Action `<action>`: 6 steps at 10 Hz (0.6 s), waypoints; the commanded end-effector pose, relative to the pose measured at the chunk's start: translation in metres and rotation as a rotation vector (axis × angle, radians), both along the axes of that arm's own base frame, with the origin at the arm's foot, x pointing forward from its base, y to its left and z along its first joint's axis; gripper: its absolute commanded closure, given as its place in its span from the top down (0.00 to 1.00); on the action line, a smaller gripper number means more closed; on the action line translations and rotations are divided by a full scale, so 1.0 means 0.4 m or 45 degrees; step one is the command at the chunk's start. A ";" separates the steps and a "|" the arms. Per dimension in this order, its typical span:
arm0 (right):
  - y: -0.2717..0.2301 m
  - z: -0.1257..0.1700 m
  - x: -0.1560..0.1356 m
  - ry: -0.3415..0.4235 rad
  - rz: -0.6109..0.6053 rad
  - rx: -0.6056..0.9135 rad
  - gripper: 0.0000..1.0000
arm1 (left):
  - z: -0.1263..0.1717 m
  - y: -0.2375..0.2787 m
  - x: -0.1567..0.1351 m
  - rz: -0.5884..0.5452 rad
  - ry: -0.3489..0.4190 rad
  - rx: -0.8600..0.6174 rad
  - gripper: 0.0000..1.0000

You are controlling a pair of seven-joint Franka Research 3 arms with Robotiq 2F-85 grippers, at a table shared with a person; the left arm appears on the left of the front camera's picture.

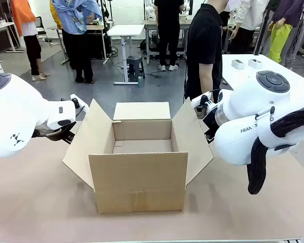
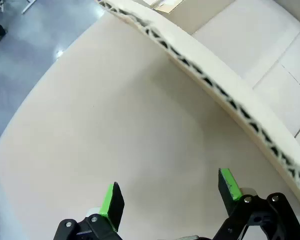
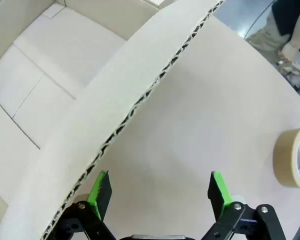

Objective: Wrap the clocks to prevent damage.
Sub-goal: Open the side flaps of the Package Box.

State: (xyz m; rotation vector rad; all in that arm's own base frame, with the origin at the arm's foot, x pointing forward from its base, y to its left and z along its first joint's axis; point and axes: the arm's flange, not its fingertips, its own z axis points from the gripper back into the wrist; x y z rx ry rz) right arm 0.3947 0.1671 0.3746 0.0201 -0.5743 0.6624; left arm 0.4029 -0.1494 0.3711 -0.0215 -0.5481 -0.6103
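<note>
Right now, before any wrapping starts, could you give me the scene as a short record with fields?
Box: open cardboard, four flaps spread outward, nothing seen inside
Left gripper: open, over the table, outside the left flap
Right gripper: open, beside the right flap
Tape roll: on the table, outside the right flap
Person: standing at the far side

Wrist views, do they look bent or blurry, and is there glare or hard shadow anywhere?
Left wrist view: the left cardboard flap bows from the wide lens; a small glare spot on the grey floor. Right wrist view: the right cardboard flap bows likewise; the tape roll is cut by the frame. Front view: even light, soft shadow inside the box, no blur.
</note>
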 end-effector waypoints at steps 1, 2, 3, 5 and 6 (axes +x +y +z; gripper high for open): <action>0.000 0.000 0.000 0.000 0.000 0.000 1.00 | 0.000 0.000 0.000 0.000 0.000 0.000 1.00; 0.000 0.000 0.000 0.000 0.000 0.000 1.00 | 0.000 0.000 0.000 0.000 0.000 0.000 1.00; 0.000 0.000 0.000 0.000 0.000 0.000 1.00 | 0.000 0.000 0.000 0.000 0.000 0.000 1.00; 0.000 0.000 0.000 0.000 0.000 0.000 1.00 | 0.000 0.000 0.000 0.000 0.000 0.000 1.00; 0.000 0.000 0.000 0.000 0.000 0.000 1.00 | 0.000 0.000 0.000 0.000 0.000 0.000 1.00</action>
